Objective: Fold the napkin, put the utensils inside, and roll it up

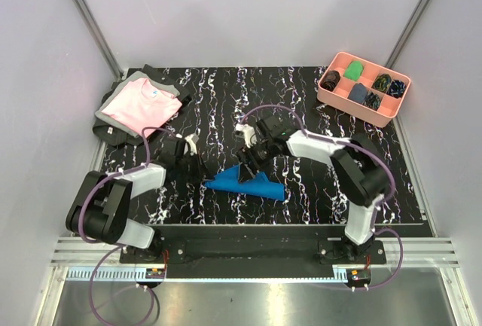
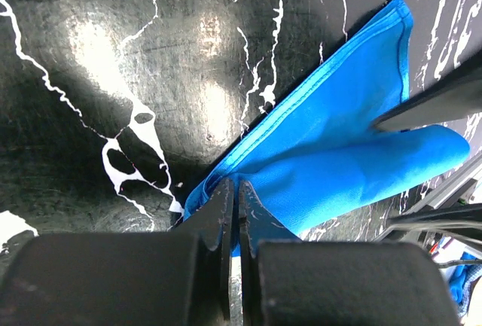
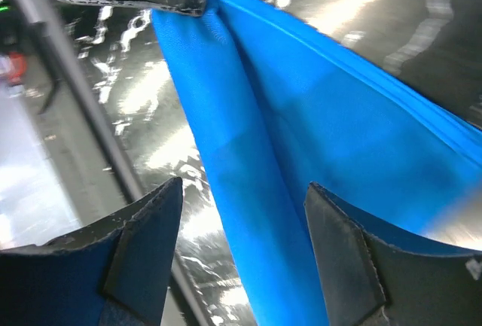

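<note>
Arm bases: bolted at the near edge of the bench point(image 1: 316, 190), seen only from above, both arms reaching inward toward the middle.
Bench surface: black with white veins, glossy, throwing glare in both wrist views.
Left tool point(image 2: 232, 204): clenched on the near-left corner of the napkin point(image 2: 331, 153), fingers pressed together with only a thin edge of blue cloth between them.
Napkin position: royal-blue, folded narrow, lying at the centre of the bench between the two tools, left end in the left tool, the rest trailing off to the right.
Right tool point(image 3: 242, 190): released, fingers spread wide, straddling a raised fold of the napkin near its middle; contact with the cloth: cannot tell.
Top view only: the napkin's whole outline, plus everything at the far corners.
Left wrist view only: a flat hemmed lower layer, a puffier folded layer over it, and a dark finger of the right tool coming in from the right at the crease between them.
Right wrist view only: the wide gap between its own fingers, and the left tool at the upper left pinching the end of the fold.
Pink shirt point(image 1: 141, 105): folded, grey-trimmed, at the far-left corner, on top of darker folded cloth.
Tray point(image 1: 354, 109): salmon-pink, divided into compartments, at the far-right corner, well apart from the napkin.
Tray contents: one small cloth bundle per visible compartment; green bundle point(image 1: 354, 70) toward the far-left corner, a dark one just beside it at the tray's left end, grey-blue and dark patterned ones in the rest.
</note>
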You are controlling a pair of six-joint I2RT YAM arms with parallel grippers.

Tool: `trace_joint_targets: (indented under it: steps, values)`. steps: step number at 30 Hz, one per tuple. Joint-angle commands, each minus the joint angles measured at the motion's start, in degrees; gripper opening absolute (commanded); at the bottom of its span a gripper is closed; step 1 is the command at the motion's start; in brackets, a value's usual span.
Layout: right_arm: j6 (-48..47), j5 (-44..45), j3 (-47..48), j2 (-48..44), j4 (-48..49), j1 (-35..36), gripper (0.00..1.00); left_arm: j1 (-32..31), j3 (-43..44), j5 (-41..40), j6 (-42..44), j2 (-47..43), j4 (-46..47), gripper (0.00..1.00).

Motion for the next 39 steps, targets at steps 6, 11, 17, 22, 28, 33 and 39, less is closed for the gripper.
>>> trace_joint_targets:
  steps: [6,11,17,22,28,33,39]
  values:
    - [-9.41,32.25,-8.02,-17.47,2.95,12.44,0.76,0.60,5.63,-0.76,2.81,5.47,-7.22,0.00]
    - [-12.92,44.71,-10.04,-15.90,6.91,18.53,0.76,1.13,7.13,0.04,3.16,7.05,-8.71,0.00]
    - [-16.88,49.32,-10.31,-11.85,9.55,22.14,0.77,1.22,7.92,0.21,3.51,7.14,-9.59,0.00]
    - [-17.68,48.53,-9.96,-8.95,9.91,22.14,0.74,1.22,8.19,0.48,3.69,7.06,-9.77,0.00]
    - [-14.35,43.99,-9.17,-4.99,8.07,20.65,0.63,1.22,8.45,0.92,4.12,6.27,-9.86,0.01]
    - [-10.91,28.98,-8.46,-3.67,5.51,16.00,0.46,1.31,8.01,-1.36,3.51,3.64,-9.86,0.31]
    - [-7.75,10.69,-7.67,-0.69,2.62,11.34,0.40,1.92,6.78,-6.37,2.55,-4.44,-9.86,0.74]
